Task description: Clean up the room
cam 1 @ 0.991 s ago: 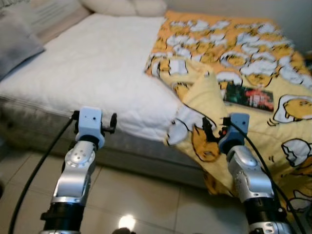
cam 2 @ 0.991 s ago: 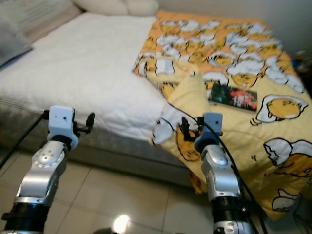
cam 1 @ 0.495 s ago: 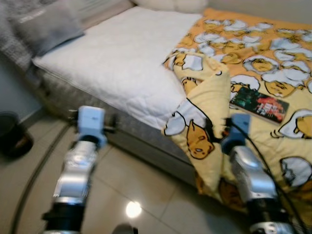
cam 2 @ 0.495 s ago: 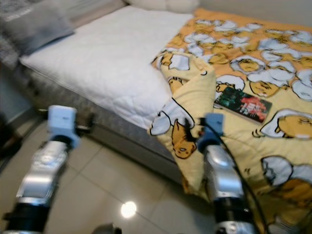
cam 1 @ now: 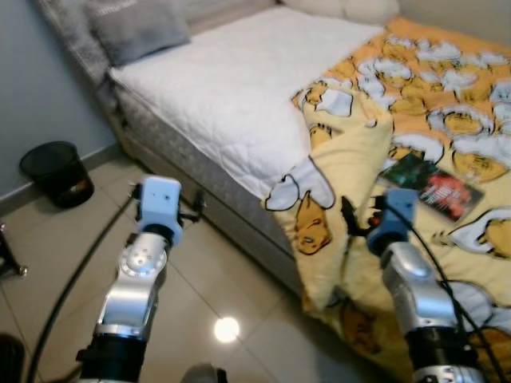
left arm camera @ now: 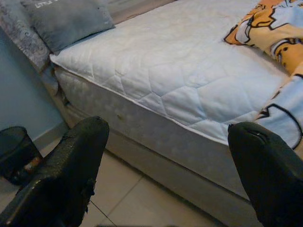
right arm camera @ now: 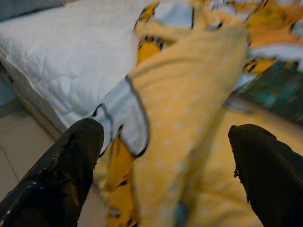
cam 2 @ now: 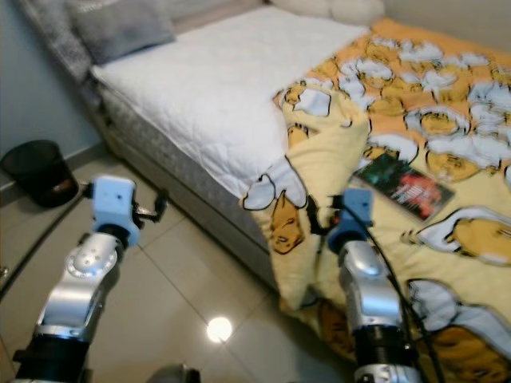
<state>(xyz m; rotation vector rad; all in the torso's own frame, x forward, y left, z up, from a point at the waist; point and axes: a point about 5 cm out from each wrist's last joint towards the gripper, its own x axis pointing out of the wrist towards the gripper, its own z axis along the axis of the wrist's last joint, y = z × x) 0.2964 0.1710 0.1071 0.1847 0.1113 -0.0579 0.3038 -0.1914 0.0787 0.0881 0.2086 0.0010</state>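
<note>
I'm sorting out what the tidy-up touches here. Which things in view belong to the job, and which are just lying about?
Part of the job:
- yellow blanket, bunched and hanging off the bed edge
- book lying on the blanket
- right tool, open, close to the blanket fold
- left tool, open, over the floor

Just there:
- grey pillow
- black bin on the floor
- white mattress

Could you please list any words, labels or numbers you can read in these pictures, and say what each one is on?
None can be read with certainty.
Grey pillow at the head of the bed: pale lettering along its upper edge, too small and cut off to read.
Book lying on the yellow blanket: a dark cover with red and green print, too blurred to read.
Black waste bin on the floor: no lettering visible.
</note>
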